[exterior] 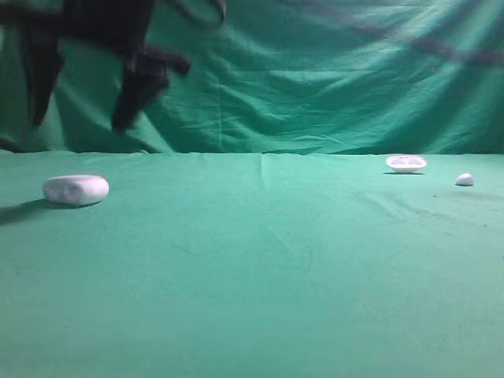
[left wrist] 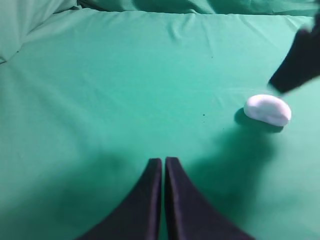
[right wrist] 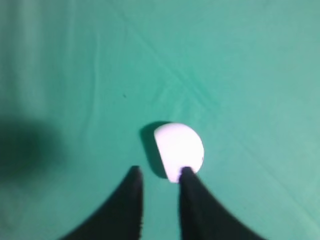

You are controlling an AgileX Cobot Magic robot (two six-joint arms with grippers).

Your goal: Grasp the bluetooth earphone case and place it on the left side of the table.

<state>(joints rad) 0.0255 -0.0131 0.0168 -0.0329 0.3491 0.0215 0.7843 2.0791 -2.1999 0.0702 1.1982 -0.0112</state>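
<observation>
While unmarked, bluetooth earphone case (exterior: pixel 75 190) on table (exterior: pixel 252 276), right end effector (right wrist: pixel 159 172) narrowly parted, empty.

Smooth white plastic earphone case (exterior: pixel 75 190) on matt green cloth table (exterior: pixel 252 299).

Only the bluetooth earphone case (exterior: pixel 75 190) interrupts the table's (exterior: pixel 252 276) left side.

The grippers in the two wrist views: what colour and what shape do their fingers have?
Both grippers, left gripper and right gripper, have plain black fingers: broad at the base, curving inward to narrow tips. No markings or cables show on them. In the exterior high view, an arm is a dark, blurred shape.
</observation>
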